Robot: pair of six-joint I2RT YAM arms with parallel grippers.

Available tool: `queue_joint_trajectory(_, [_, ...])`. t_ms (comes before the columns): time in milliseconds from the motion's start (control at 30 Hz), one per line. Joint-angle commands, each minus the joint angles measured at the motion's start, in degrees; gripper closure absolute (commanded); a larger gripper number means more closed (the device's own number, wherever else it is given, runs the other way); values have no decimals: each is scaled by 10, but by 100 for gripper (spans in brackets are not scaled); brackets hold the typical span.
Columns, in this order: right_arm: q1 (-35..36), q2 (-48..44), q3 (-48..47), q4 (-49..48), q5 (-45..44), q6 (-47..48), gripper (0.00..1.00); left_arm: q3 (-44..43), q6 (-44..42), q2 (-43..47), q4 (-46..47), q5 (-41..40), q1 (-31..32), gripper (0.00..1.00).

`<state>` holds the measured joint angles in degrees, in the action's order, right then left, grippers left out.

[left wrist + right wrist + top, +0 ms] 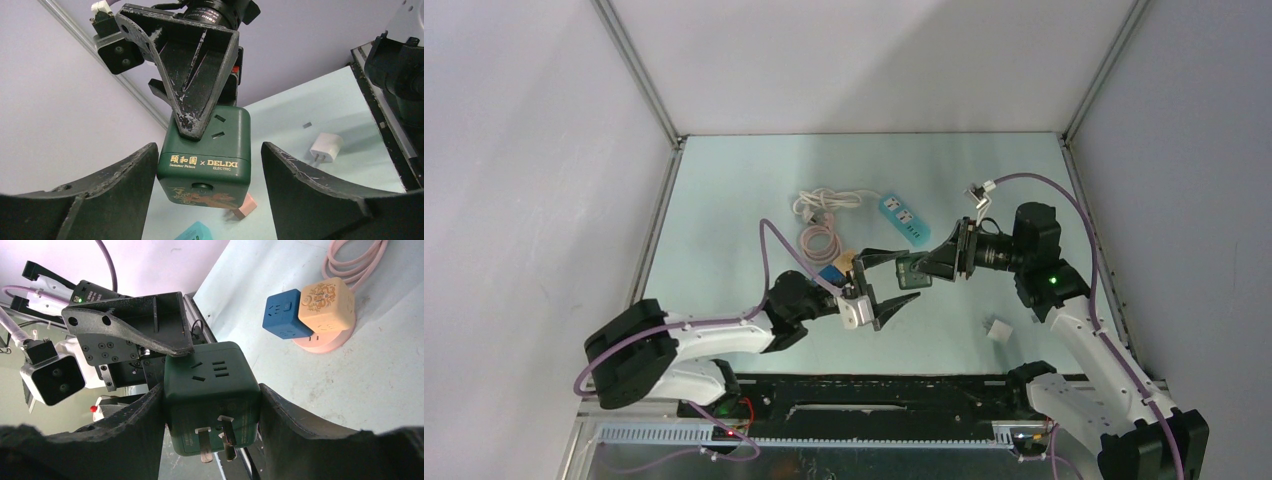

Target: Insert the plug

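The plug is a dark green cube adapter (911, 270) with gold lettering (205, 160) and metal prongs on its underside (212, 390). My right gripper (927, 268) is shut on it and holds it above the table, with its fingers (280, 415) pressed on two opposite sides. My left gripper (909, 277) faces it from the other side, open, with the cube between its fingers (300, 185). The left one is near the cube's side and a gap shows at the right one. A teal power strip (902, 218) lies further back on the table.
A white charger (1000, 330) lies on the table at the front right (327, 147). A blue cube (285, 315) and a beige cube (325, 300) sit on a pink base, with coiled pink and white cables (822, 215) behind them. Grey walls enclose the table.
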<state>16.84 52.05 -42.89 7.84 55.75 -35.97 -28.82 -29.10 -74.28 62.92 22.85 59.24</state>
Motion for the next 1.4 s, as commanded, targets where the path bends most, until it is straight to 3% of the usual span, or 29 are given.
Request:
queue_joint_trajectory(0, [5, -9, -5, -38, 16, -17, 100, 1, -16, -7, 45, 10, 3, 22])
queue_joint_trajectory(167, [4, -9, -6, -25, 4, -6, 100, 3, -15, 11, 13, 6, 3, 23])
queue_joint_trajectory(333, [5, -16, -6, 3, -17, 32, 100, -22, 22, 75, -153, -24, 3, 12])
queue_joint_trajectory(433, [4, -37, -6, 12, -36, 65, 100, -61, 89, 114, -294, -33, 3, 1])
queue_joint_trajectory(533, [2, -57, -6, 8, -41, 84, 100, -82, 180, 140, -369, -60, 3, 0])
queue_joint_trajectory(700, [1, -74, -6, -9, -28, 97, 100, -119, 383, 156, -486, -176, -4, 0])
queue_joint_trajectory(800, [3, -79, -6, -22, -17, 95, 100, -148, 458, 158, -546, -189, -21, 0])
queue_joint_trajectory(1067, [10, -111, -6, -57, -46, 146, 100, -123, 528, 223, -541, -171, -35, 0])
queue_joint_trajectory(1367, [71, -168, 13, -115, -150, 348, 100, -172, 708, 217, -592, -165, -69, 0])
